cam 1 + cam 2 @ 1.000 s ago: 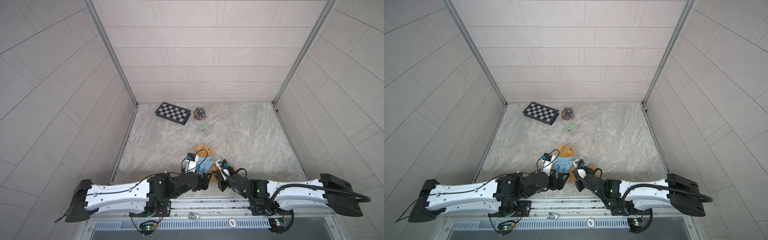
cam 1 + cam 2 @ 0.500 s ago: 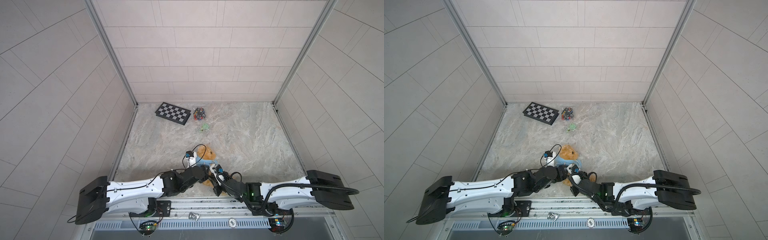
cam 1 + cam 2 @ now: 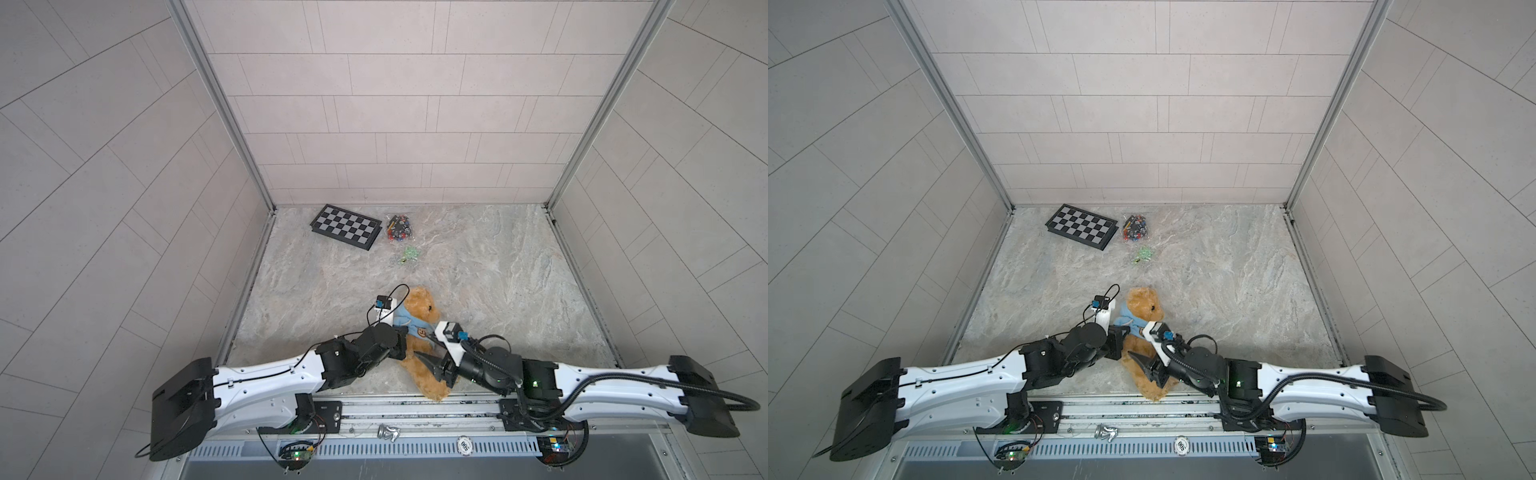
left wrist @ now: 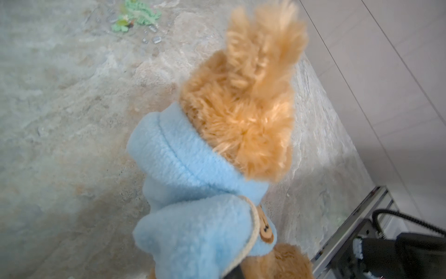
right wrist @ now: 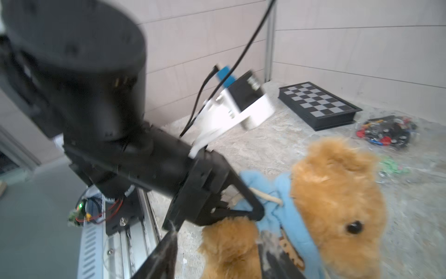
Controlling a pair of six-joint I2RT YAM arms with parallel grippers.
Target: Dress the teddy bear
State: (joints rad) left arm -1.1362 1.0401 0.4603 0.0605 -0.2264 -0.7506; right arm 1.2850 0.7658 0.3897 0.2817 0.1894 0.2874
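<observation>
- Marbled grey table (image 3: pixel 490 291) enclosed by pale tiled walls (image 3: pixel 395 124); a chessboard (image 3: pixel 345 227), a clear bag of coloured bits (image 3: pixel 399 227) and a green scrap (image 3: pixel 409 252) lie near the back.
- The teddy bear (image 3: pixel 420 303) is at the table's front edge between the two arms, head toward the back wall, one foot at the front rail.
- A light blue hoodie (image 4: pixel 193 178) is bunched round its neck and chest; belly and legs are bare fur.
- The left fingers (image 5: pixel 249 197) are pressed together, pinching the hoodie's edge at the bear's side.
- The right fingers (image 5: pixel 164 258) are spread, one on each side of the bear's lower body.
</observation>
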